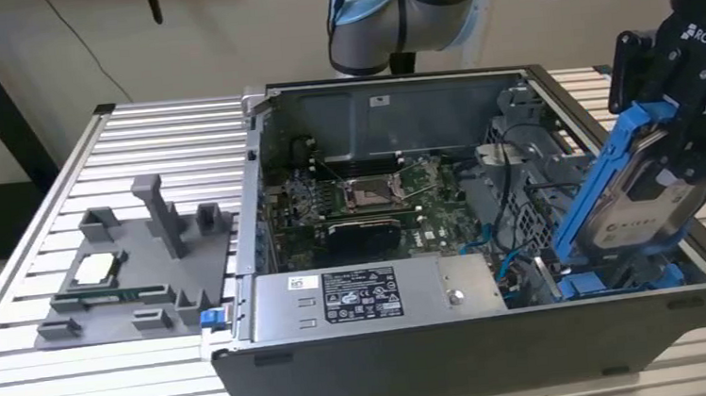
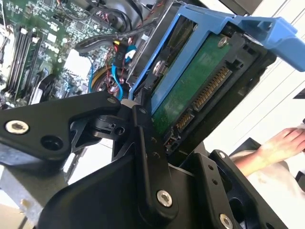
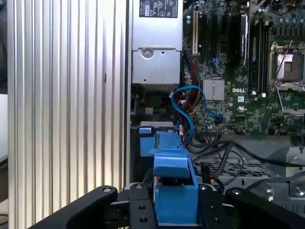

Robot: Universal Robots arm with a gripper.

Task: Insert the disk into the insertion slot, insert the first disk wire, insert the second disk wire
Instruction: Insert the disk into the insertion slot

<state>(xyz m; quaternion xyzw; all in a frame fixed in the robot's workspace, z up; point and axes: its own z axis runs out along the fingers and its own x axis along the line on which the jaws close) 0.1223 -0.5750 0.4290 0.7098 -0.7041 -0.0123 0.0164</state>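
Note:
My gripper [image 1: 681, 155] is shut on the disk [image 1: 641, 202], a silver-grey drive in a bright blue carrier frame [image 1: 594, 184]. The disk stands steeply tilted at the open case's corner on the exterior view's right. Its lower end reaches down to the insertion slot [image 1: 612, 280] with blue rails. In the second wrist view the disk's green circuit side [image 2: 190, 90] and its connectors face the camera between my black fingers [image 2: 143, 129]. The first wrist view looks along the blue carrier [image 3: 174, 191] toward the slot's blue tabs [image 3: 151, 138]. Blue and red wires [image 3: 183, 109] lie loose beside the slot.
A grey power supply box [image 1: 361, 297] fills the case's near side beside the slot. The motherboard [image 1: 366, 197] lies behind it. A grey fixture tray [image 1: 132, 272] sits on the slatted table at the exterior view's left. A person's hand [image 2: 281, 143] rests outside the case.

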